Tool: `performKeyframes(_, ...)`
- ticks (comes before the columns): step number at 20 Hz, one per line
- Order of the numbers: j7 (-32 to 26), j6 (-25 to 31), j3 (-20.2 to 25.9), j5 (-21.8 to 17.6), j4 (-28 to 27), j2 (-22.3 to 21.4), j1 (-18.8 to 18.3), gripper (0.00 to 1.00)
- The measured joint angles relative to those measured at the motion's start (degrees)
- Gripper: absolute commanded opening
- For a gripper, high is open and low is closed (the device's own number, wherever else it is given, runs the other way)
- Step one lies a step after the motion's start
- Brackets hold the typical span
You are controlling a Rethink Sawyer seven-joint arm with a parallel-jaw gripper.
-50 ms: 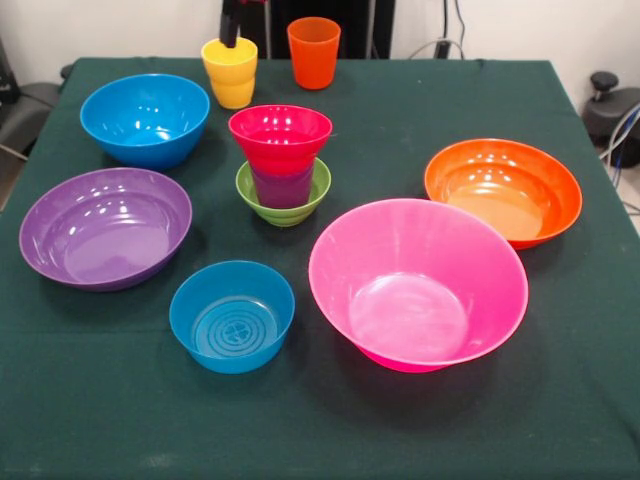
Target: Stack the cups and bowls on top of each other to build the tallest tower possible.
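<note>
- The gripper [231, 30] comes down at the far edge of the table, its dark tip dipping into the mouth of the yellow cup [230, 72]. I cannot tell whether it grips the cup's rim or merely hangs inside it.
- That yellow cup stands upright near the far edge, left of the middle. It shows a ridge partway up, so it might be two pieces nested, but I cannot say for sure.
- Just beside it, apart and also upright at the far edge, is the orange cup [314, 51], untouched.
- Toward the middle of the table stands the tower [282, 165] so far: a small green bowl [285, 198] at the bottom, a purple cup [282, 186] sitting in it, and a red bowl [281, 133] nested in the cup's mouth. It looks upright.
- Three pieces stacked, then; by my reckoning the yellow and orange cups are the obvious next additions.
- The other bowls lie loose on the green cloth [90, 400]: a mid-sized blue bowl [145, 118] toward the far left corner, a purple bowl [105, 227] at the left edge, a small blue bowl [232, 315] toward the near edge, a large pink bowl [418, 283] right of the middle, and an orange bowl [503, 190] by the right edge.
- All sit open side up, none touching.
- I would judge the job less than half done.
</note>
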Motion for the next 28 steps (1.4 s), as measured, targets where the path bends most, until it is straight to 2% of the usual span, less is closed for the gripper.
performKeyframes(13, 0.0, 0.0, -1.2, 0.0, 0.0, 2.3, 3.6, 0.00)
performKeyframes(22, 0.0, 0.0, -1.6, 0.0, 0.0, 2.2, 3.7, 0.00)
performKeyframes(23, 0.0, 0.0, -1.8, 0.0, 0.0, 2.2, 3.7, 1.00)
performKeyframes(28, 0.0, 0.0, -2.1, 0.0, 0.0, 2.2, 3.7, 1.00)
